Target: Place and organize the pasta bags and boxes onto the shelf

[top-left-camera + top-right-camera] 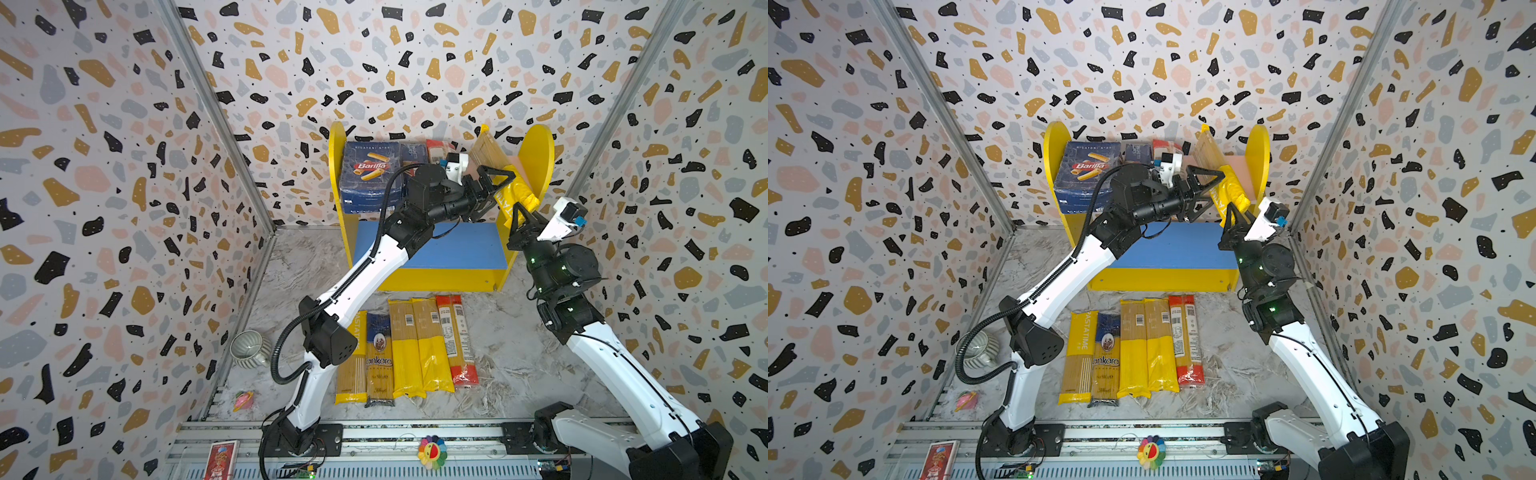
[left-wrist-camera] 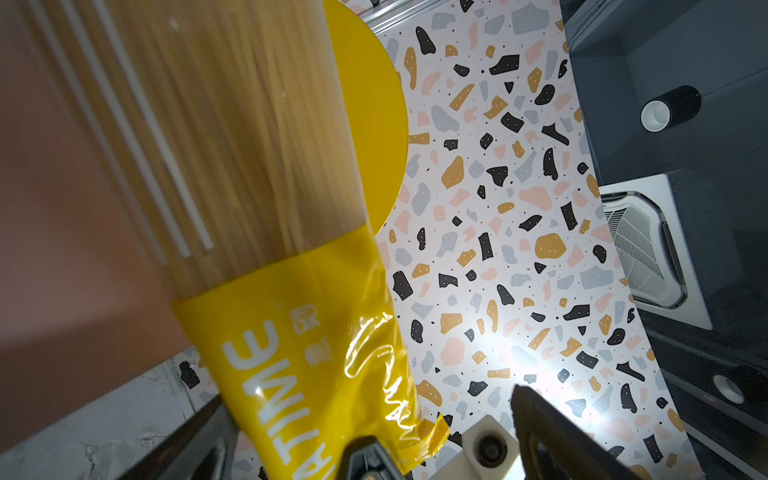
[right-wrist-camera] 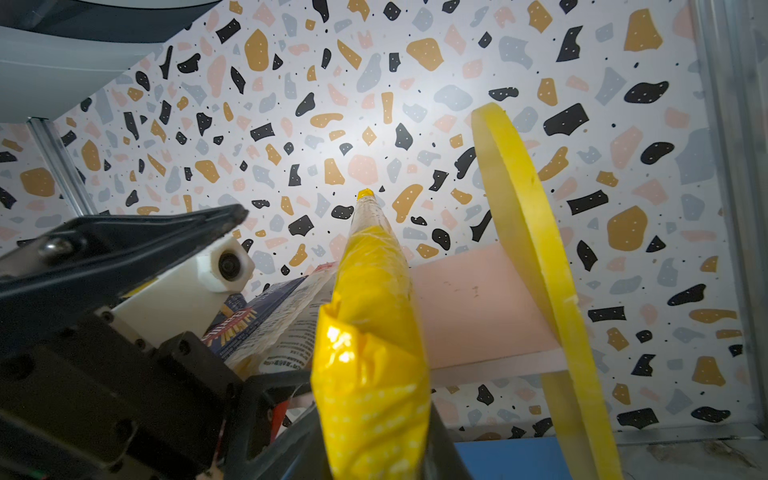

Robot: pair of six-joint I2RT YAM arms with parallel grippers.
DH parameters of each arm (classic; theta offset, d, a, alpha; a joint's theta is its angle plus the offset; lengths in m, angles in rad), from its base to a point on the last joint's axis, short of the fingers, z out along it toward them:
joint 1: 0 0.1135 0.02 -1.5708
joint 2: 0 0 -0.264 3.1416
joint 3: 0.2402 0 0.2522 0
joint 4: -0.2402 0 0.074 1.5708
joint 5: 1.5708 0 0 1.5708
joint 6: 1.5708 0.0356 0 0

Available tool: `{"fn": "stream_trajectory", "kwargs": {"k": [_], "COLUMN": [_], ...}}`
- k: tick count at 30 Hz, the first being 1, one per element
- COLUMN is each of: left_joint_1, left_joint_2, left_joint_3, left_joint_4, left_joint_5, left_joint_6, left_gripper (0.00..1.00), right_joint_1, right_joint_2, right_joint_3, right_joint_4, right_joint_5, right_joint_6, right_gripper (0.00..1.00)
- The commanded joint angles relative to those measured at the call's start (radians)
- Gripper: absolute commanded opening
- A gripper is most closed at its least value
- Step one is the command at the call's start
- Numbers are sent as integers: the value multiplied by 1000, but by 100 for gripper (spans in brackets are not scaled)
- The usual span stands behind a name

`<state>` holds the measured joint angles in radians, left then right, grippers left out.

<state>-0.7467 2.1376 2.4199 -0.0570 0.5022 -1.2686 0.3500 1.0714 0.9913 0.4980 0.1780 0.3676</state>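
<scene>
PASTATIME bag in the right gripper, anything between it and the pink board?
Nothing visible: the pink board beside the PASTATIME bag is bare up to the yellow side panel. The open left gripper straddles the bag.

On the upper board [image 1: 1239, 168], the wide box [image 1: 371, 174] stands at the left end, the narrow box [image 1: 413, 153] beside it, my bag [image 1: 494, 153] toward the right end. Other bags [image 1: 415, 345] lie on the table [image 1: 519, 353] before the shelf [image 1: 536, 153].

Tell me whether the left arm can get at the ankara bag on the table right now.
Probably yes. The left gripper is open up at the shelf; once drawn back, the ankara bag lies uncovered near that arm's base, though yellow-ended bags lie tight on both sides.
</scene>
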Motion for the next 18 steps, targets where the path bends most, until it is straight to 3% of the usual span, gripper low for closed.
{"fn": "stream_trajectory", "kwargs": {"k": [1,14,18], "left_joint_1": [27,5,-17], "left_joint_2": [-45,-65,-72], "left_joint_3": [-13,-16,-4], "left_joint_4": [31,129,161], "left_joint_5": [20,129,179], "left_joint_6": [10,11,12], "left_gripper": [100,100,100], "right_joint_1": [-18,-16,-16], "right_joint_2": [2,33,43], "right_joint_3": [6,33,50], "right_joint_4": [29,-21,-52], "right_joint_5": [111,72,44], "right_joint_6": [-44,-45,-26], "right_gripper": [0,1,23]}}
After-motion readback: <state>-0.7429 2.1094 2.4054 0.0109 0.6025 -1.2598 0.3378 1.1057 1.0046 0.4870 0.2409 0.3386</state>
